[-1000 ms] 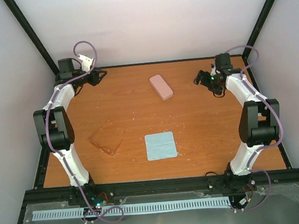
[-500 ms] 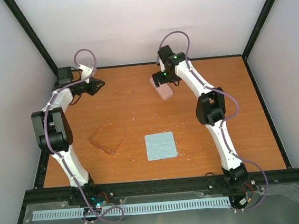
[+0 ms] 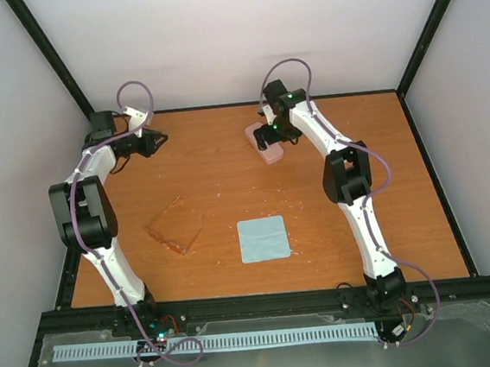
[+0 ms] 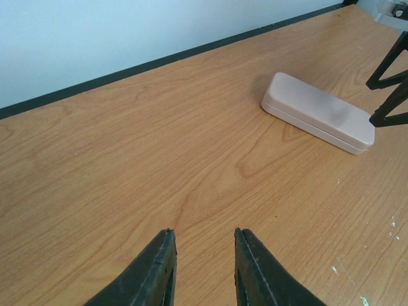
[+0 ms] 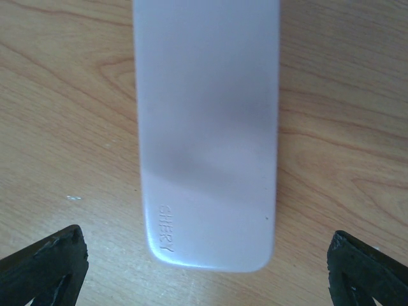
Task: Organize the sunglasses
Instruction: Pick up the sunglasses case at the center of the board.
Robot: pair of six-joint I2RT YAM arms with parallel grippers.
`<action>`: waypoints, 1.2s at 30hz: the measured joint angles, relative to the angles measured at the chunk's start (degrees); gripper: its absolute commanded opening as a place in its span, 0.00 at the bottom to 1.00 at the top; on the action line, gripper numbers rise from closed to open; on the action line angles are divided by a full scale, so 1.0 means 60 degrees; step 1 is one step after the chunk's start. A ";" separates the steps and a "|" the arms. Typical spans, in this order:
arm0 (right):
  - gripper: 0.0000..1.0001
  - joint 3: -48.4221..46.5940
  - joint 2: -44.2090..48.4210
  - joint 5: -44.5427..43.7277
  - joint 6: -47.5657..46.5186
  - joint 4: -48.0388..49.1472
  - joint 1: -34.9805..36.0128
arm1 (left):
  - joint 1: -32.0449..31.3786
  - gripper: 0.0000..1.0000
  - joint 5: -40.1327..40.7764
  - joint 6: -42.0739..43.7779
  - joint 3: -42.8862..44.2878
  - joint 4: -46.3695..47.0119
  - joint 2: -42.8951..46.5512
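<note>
Right end effector [image 5: 204, 264] swung above part-hidden pink case [image 3: 267, 154], wide, left end effector [image 4: 204, 268] narrow

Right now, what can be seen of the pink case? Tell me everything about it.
The pink case is an oblong, rounded-cornered box with a smooth, matte, hard-looking shell. It is closed, a seam running round its side, and embossed letters reading SHERY sit near one end. It lies flat on the wooden table near the far edge, askew to it. The right tool hangs over it, jaws wide open either side, not touching.
</note>
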State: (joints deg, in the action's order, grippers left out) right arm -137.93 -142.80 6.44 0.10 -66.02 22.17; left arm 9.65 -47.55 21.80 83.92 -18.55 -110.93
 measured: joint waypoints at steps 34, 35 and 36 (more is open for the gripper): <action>0.49 -0.0011 -0.0838 -0.0018 -0.0040 0.0492 0.0025 | 0.0025 0.31 0.0164 -0.0036 -0.0189 -0.0317 -0.0047; 0.46 -0.0015 -0.0838 -0.0007 -0.0087 0.0488 0.0025 | 0.0025 0.31 0.0160 -0.0036 -0.0189 -0.0317 -0.0047; 0.42 -0.0015 -0.0838 0.0007 -0.0080 0.0484 0.0025 | 0.0025 0.31 0.0160 -0.0036 -0.0175 -0.0321 -0.0055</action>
State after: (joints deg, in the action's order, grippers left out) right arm -138.02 -147.83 6.48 -0.38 -63.11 22.33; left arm 9.80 -46.59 21.58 82.87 -20.47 -111.26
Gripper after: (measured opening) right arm 0.698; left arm 0.310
